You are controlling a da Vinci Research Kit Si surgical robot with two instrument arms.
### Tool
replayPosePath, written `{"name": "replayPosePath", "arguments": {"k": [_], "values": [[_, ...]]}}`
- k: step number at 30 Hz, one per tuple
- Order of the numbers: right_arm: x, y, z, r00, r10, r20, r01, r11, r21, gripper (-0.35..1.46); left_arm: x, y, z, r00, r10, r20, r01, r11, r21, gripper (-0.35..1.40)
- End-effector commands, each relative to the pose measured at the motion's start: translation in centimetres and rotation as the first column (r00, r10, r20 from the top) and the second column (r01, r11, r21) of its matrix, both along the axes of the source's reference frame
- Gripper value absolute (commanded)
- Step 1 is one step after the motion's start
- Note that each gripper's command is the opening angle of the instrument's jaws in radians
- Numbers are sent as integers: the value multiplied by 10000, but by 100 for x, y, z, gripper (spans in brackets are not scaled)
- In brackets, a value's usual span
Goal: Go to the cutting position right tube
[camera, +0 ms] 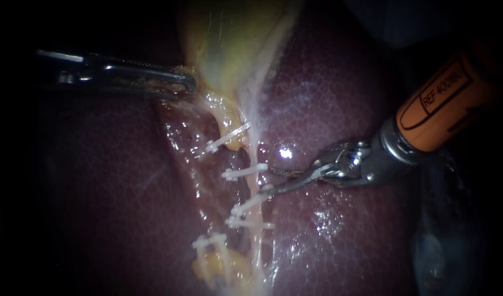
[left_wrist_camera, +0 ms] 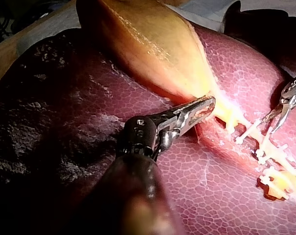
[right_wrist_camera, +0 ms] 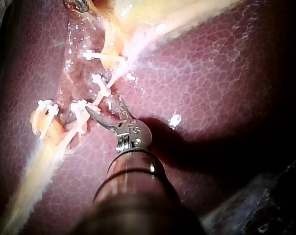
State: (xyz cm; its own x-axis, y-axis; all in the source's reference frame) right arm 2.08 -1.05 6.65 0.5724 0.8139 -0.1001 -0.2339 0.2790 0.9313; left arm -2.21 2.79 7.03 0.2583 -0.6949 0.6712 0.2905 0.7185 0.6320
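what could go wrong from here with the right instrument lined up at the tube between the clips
1. The right instrument has its pincer open among the clips on the tube; closing here might strike a clip or cut too close to one.
2. Its lower tip lies close to the liver and could nick it.
3. The left instrument holds the gallbladder; a slip there could probably slacken the tube and shift it.

Printed label [camera: 437, 96] on orange sleeve [camera: 480, 94] of right instrument [camera: 269, 182], nothing else

Dim, dark edges, glare on liver [camera: 287, 153]
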Motion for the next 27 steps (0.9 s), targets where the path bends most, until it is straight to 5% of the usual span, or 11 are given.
{"name": "replayPosePath", "arguments": {"k": [1,6,15,27], "values": [[2,0,0,9998,-7,-183,10,9999,154,119,0,0,0,10000,20,18,-20,10000,-1,-35],[11,-1,2,9955,-13,-944,115,9941,1075,119,0,0,0,10000,20,18,-20,10000,-1,-35],[27,-4,14,9891,116,-1466,94,9899,1417,122,0,0,0,10000,18,17,-18,10000,-1,-35],[53,-8,30,9675,574,-2461,-154,9854,1694,131,-1,-1,1,10000,38,33,-38,10000,0,-35]]}}
